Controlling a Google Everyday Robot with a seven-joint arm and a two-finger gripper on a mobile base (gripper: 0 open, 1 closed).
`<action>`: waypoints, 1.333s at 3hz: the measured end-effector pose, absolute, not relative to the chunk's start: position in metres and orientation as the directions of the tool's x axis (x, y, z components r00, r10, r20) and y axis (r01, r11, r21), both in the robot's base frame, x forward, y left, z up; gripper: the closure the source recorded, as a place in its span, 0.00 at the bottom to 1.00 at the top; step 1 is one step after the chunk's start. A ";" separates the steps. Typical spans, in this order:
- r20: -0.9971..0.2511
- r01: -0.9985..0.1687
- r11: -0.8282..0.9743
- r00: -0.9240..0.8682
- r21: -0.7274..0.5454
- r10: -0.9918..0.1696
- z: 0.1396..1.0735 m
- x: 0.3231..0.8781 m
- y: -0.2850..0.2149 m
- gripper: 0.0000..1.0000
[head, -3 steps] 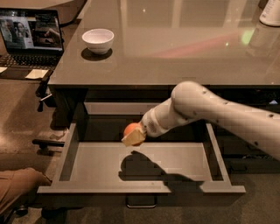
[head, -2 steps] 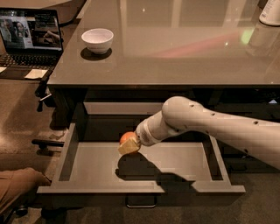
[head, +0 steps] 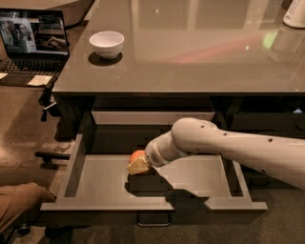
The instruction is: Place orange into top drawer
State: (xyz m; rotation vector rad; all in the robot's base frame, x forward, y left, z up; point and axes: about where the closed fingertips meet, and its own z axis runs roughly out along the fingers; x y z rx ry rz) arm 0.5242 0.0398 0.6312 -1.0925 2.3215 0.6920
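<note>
The top drawer (head: 86, 188) is pulled open below the table, showing a flat grey interior and a metal pull handle (head: 153, 220) on its front. My white arm reaches in from the right. My gripper (head: 137, 164) is low inside the drawer, left of centre, opening at the orange (head: 137, 156). The orange sits just above or on the drawer floor; I cannot tell whether it touches. The fingers partly cover the fruit's lower side.
A white bowl (head: 106, 44) stands on the glossy table top (head: 190, 52) at the back left. A laptop (head: 32, 43) lies open at far left. A white container (head: 294, 13) stands at the top right corner. A brown shape (head: 19, 209) lies at the lower left.
My gripper has moved down and slightly left with the orange, lowering it deeper toward the drawer floor.
</note>
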 end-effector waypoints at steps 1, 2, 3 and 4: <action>-0.609 -0.798 0.554 -0.567 0.237 -0.556 0.631 0.524 0.040 0.36; -0.609 -0.798 0.554 -0.567 0.237 -0.556 0.631 0.524 0.040 0.13; -0.609 -0.798 0.554 -0.567 0.237 -0.556 0.631 0.524 0.040 0.00; -0.609 -0.798 0.554 -0.566 0.237 -0.556 0.631 0.524 0.040 0.00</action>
